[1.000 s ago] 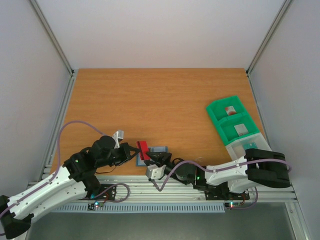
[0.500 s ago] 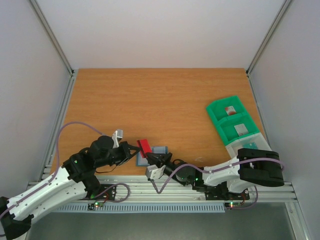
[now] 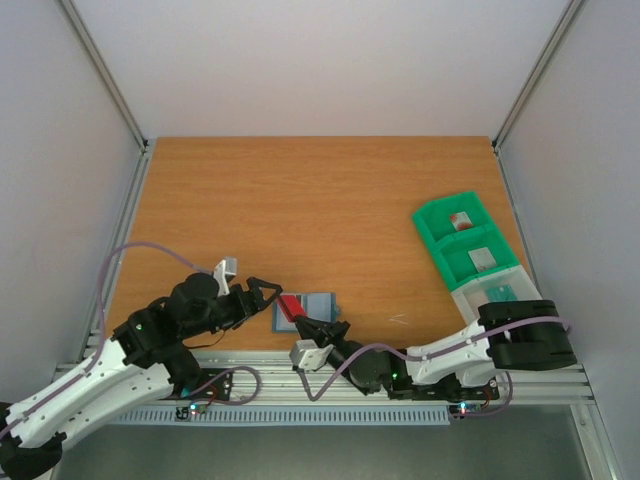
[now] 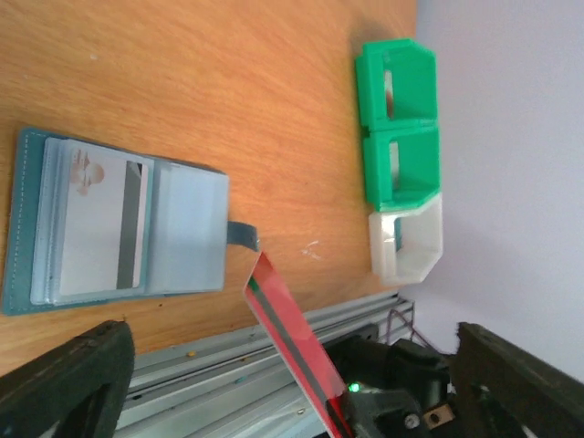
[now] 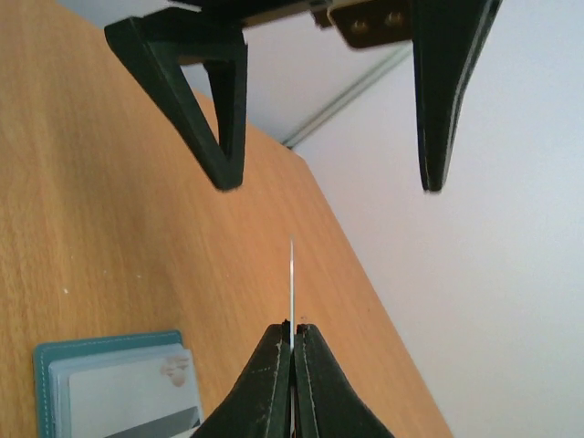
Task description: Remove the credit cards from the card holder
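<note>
Currently your right fingers (image 5: 285,360) grip the red card (image 4: 290,347) edge-on above the card holder (image 4: 187,228); your left fingers (image 3: 264,292) stand open just left of it, a grey card (image 4: 96,224) in its pocket

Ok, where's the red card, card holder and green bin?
red card (image 4: 292,342), left wrist view, middle of its face.
card holder (image 4: 187,228), left wrist view, its right pocket panel.
green bin (image 4: 401,128), left wrist view, wall between its compartments.

I see a dark-striped red card (image 4: 294,342), a teal holder (image 4: 187,228) with a pale grey card (image 4: 91,224), a green bin (image 4: 399,128), an orange-grained surface (image 4: 228,82).
</note>
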{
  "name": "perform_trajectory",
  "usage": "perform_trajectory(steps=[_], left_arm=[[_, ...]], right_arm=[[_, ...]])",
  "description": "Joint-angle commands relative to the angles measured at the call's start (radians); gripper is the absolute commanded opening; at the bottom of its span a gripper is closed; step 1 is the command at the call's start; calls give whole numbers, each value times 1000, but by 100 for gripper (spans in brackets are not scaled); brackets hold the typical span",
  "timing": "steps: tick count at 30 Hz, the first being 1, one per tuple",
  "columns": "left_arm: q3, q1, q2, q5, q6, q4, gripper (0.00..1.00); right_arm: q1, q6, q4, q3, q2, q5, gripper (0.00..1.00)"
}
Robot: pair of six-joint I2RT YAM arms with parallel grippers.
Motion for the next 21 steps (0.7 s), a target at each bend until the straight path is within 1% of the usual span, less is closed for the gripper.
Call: perform_trajectory(steps=[1,3,5,8,10,12,13,15,17,21], left_arm=[[116,1,0,-80,139,-111,99],[141,0,2,-70,203,-121,99],[155,1,8,-73,251,-134,99],[150,0,8,-90,276,-139,99],[137,-1,9,-90,289,-126,99],[118,0,14,-81,312,-94,99],[110,1,18,-66,320,-74,99],[90,0,27,-24,336,-23,99],[75,0,36,12,348,24,99],[40,0,39,78,341,117,99]], right_arm=[[57,219,-260,83,-111,211,1],[59,361,-493,113,-208,176,1],[46,527,-731,144,-316,98,1],[6,702,-938,191,-432,11,1],[-30,806,-1064,229,-470,-37,1],[-93,947,-1205,287,-492,-111,1],[-126,1000,-1249,308,-499,-176,1],[-159,1062,-1263,318,-520,-242,1],[-167,1104,-1250,317,-541,-271,1],[-202,1224,-1282,340,-565,-317,1]])
